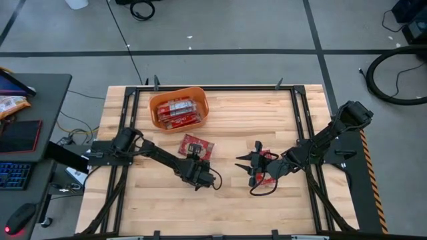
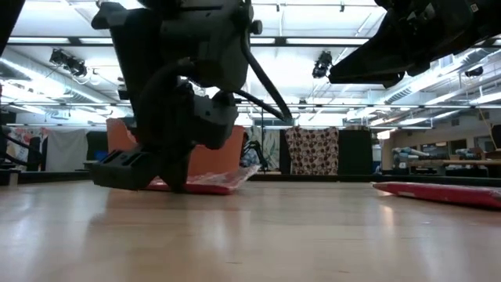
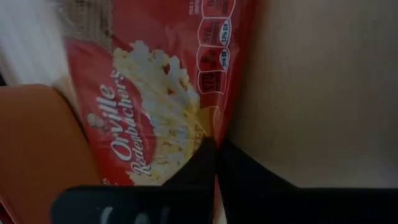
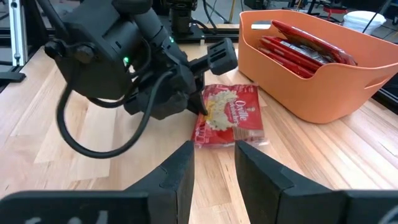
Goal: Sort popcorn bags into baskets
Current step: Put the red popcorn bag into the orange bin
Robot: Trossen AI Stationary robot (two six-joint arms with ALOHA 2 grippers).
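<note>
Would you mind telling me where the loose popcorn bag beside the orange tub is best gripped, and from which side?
Grip the popcorn bag by its thin edge facing away from the orange tub, coming in low along the table: it lies flat, so only edges offer purchase. The left pincer is shut there.

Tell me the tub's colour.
Orange tub; clearest in the right wrist view.

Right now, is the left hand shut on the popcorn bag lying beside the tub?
Yes, shut on it. The left hand pinches the near edge of the popcorn bag; its fingers meet over the packet, which lies flat on the table.
</note>
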